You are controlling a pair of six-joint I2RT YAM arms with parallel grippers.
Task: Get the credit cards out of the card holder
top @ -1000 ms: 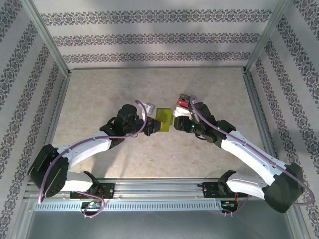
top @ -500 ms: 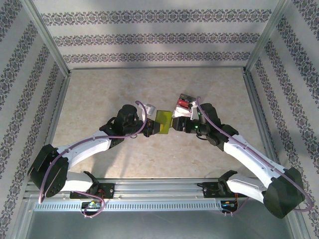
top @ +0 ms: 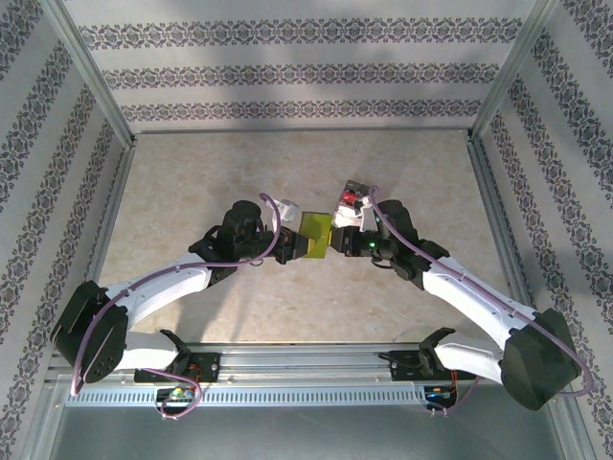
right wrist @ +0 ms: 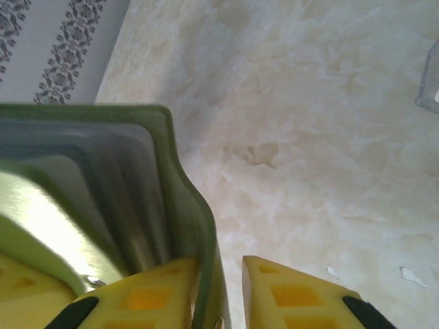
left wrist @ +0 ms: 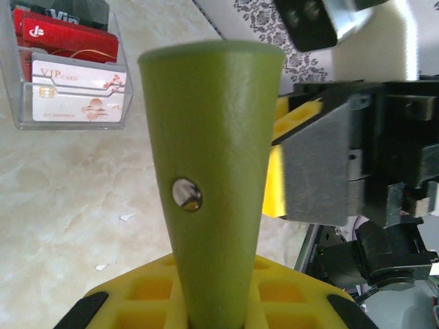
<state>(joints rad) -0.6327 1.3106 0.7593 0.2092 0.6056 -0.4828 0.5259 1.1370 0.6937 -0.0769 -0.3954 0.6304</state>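
Card holder: you see it olive-green, mid-table, between the 2 grippers.
Left gripper: at its left edge, touching.
Right gripper: at its right edge, touching.
Credit cards: red and dark, just far-right of it.

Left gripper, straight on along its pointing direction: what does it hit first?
The left gripper clamps the card holder, so that is in line first. Just past it, the right gripper, fingers around the holder's far edge, looks next; depth is hard to judge.
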